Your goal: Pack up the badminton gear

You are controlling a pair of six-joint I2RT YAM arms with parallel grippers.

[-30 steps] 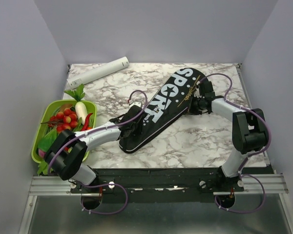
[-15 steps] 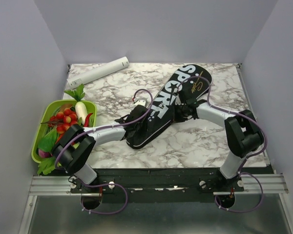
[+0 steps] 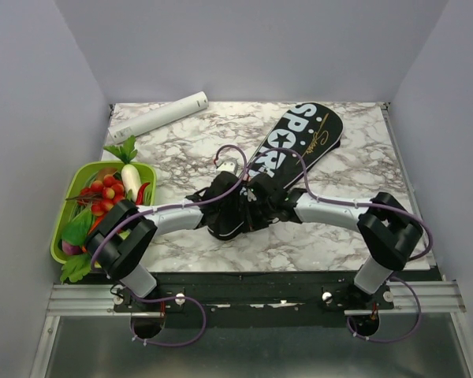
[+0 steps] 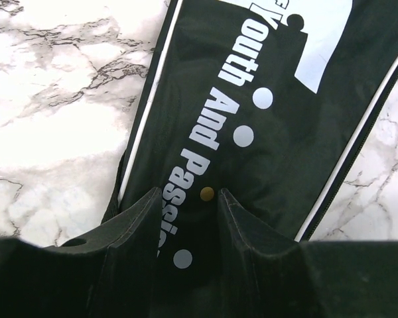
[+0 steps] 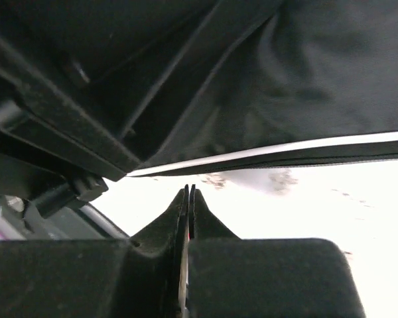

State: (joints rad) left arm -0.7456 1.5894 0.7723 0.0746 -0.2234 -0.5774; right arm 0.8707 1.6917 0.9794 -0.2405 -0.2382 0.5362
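Note:
The long black bag [image 3: 298,143] lettered "SPORT" lies slantwise on the marble table, wide end at the back right, narrow end near the front middle. My left gripper [image 3: 235,213] sits on the narrow end. In the left wrist view its fingers [image 4: 139,225] stand partly apart, pinching a ridge of the bag [image 4: 285,132]. My right gripper [image 3: 258,211] is right beside it at the bag's right edge. In the right wrist view this gripper [image 5: 189,192] is shut just under the white-piped edge of the bag [image 5: 305,79]. The rackets are out of view.
A green tray [image 3: 91,167] of toy vegetables stands at the left edge of the table. A white cylinder [image 3: 162,114] lies at the back left. Grey walls close in the table on three sides. Both arms cross over the front middle.
My right gripper has slid from the bag's wide end down along its right edge to the narrow end. The bag has shifted a little to the right. The left gripper stayed on the narrow end.

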